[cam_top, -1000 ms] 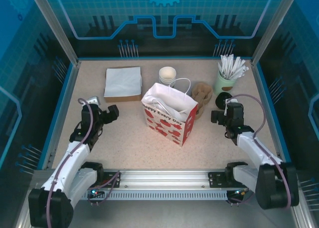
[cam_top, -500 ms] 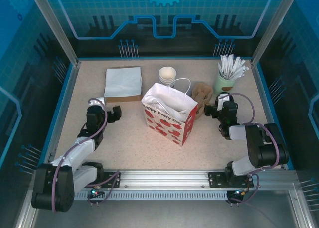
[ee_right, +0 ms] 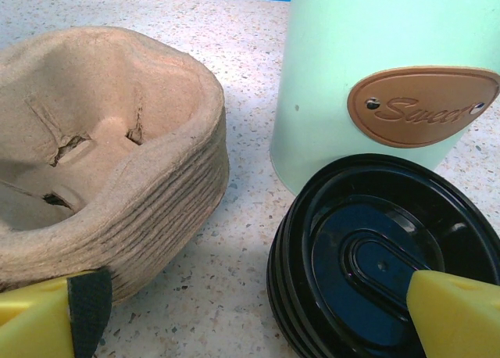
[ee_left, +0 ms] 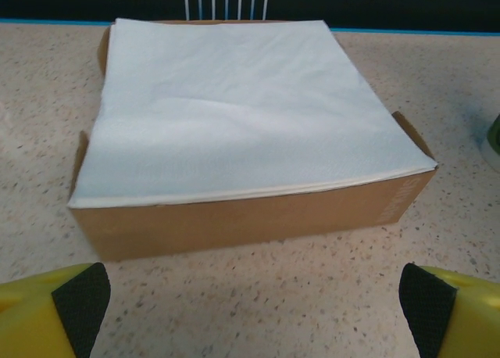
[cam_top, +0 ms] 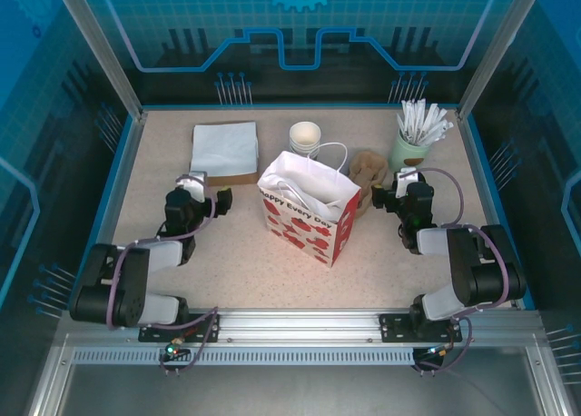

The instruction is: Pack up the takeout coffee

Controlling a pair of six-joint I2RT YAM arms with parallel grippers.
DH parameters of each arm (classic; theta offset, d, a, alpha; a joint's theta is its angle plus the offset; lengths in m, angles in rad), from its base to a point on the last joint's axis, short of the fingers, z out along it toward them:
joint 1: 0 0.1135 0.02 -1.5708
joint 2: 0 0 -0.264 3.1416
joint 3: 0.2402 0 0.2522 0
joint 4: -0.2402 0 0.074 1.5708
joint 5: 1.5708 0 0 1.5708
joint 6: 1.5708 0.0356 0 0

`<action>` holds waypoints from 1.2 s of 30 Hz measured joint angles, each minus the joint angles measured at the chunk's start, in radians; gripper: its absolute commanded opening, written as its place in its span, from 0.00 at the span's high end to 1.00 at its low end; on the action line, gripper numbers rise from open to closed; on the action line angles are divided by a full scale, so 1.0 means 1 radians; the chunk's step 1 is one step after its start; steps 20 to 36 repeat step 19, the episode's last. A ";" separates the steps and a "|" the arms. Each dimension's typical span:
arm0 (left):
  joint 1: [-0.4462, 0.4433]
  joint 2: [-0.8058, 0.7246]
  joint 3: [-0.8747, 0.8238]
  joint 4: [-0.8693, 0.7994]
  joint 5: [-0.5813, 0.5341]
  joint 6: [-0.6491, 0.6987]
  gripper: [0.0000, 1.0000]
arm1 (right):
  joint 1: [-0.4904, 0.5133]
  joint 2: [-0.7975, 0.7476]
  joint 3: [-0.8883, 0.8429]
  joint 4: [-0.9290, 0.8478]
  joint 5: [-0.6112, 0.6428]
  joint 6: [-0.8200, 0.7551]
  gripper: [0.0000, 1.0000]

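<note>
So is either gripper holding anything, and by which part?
Nothing is held. The left gripper is open before the napkin box, right gripper open before the lids.

Small paper cup point(cam_top: 305, 136) stack, upright behind bag point(cam_top: 304, 218)

So: one paper bag point(cam_top: 309, 207), one napkin box point(cam_top: 223, 153), one cup point(cam_top: 305, 136) stack, one pot of sticks point(cam_top: 410, 149), one tray stack point(ee_right: 117, 139), one lid stack point(ee_right: 351, 256).
</note>
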 measured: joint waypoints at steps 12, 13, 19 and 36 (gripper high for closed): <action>0.037 0.122 0.096 -0.010 -0.010 -0.011 0.01 | 0.000 0.000 0.001 0.000 0.000 0.000 0.00; 0.037 0.122 0.097 -0.011 -0.011 -0.013 0.01 | 0.000 0.000 0.001 0.000 0.000 0.000 0.00; 0.037 0.122 0.097 -0.029 -0.012 -0.017 0.01 | 0.000 0.000 0.002 0.000 0.000 0.000 0.00; 0.037 0.122 0.097 -0.029 -0.012 -0.017 0.01 | 0.000 0.000 0.002 0.000 0.000 0.000 0.00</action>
